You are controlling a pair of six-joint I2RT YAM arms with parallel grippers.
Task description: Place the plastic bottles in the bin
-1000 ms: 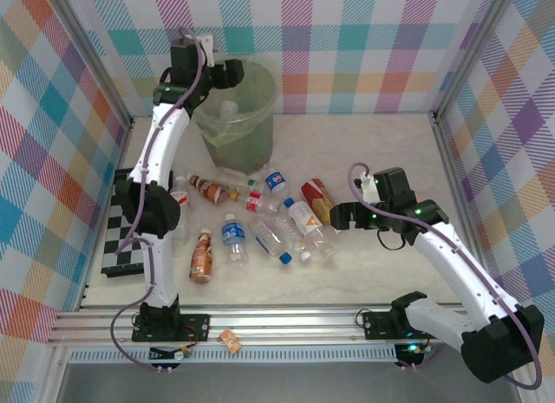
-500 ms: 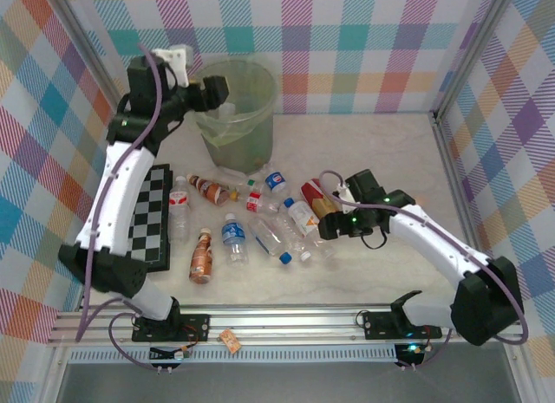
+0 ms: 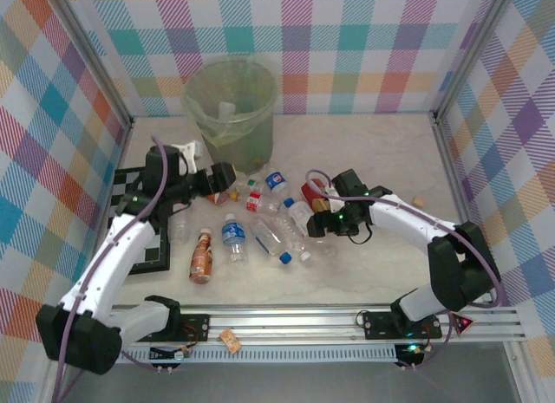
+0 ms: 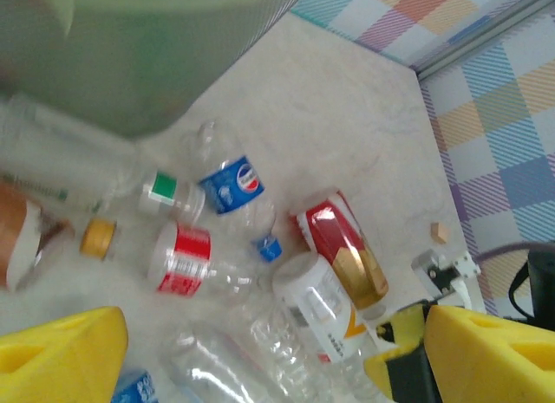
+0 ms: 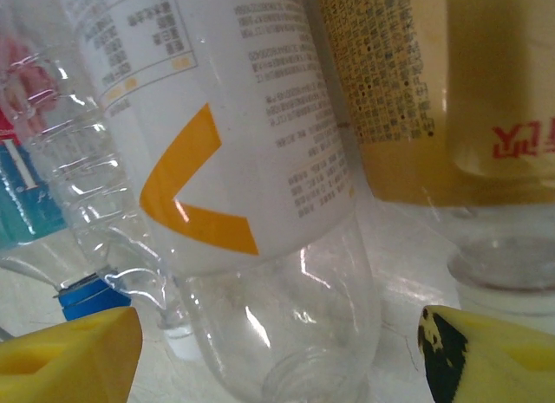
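**Right claw lined up on the white-labelled bottle**

I have the right claw [image 3: 323, 216] at the 3 o'clock edge of the pile of plastic bottles [image 3: 232, 238]. The pile lies on the bench [image 3: 373, 147] at about 6 o'clock from the bin [image 3: 247, 134]. On its wrist camera the yellow fingers [image 5: 69, 351] stand wide apart and grip nothing. The white-labelled bottle [image 5: 234, 143], the one with the orange chevron, lies between them with its clear end towards the lens. A gold-labelled bottle [image 5: 408, 74] lies just beside it at 1 o'clock; I cannot tell whether the two touch.

The left claw [image 3: 221, 179] is also gaping and empty. It sits at the 9 o'clock side of the pile near the foot of the bin, looking across a Pepsi-labelled bottle [image 4: 230, 182] and a red-labelled bottle [image 4: 186, 260].

I judge the step in hand to be the pick of the white-labelled bottle. To do it well I would:

- centre that bottle between the fingers;
- close on the labelled body, since the thin clear end looks likely to crumple and squirt out;
- keep the 3 o'clock finger out from behind the gold-labelled neighbour, so I pinch one bottle and not two;
- lift straight up clear of the pile before swinging towards the bin at 11 o'clock;
- watch the left arm, which sits close to that path.
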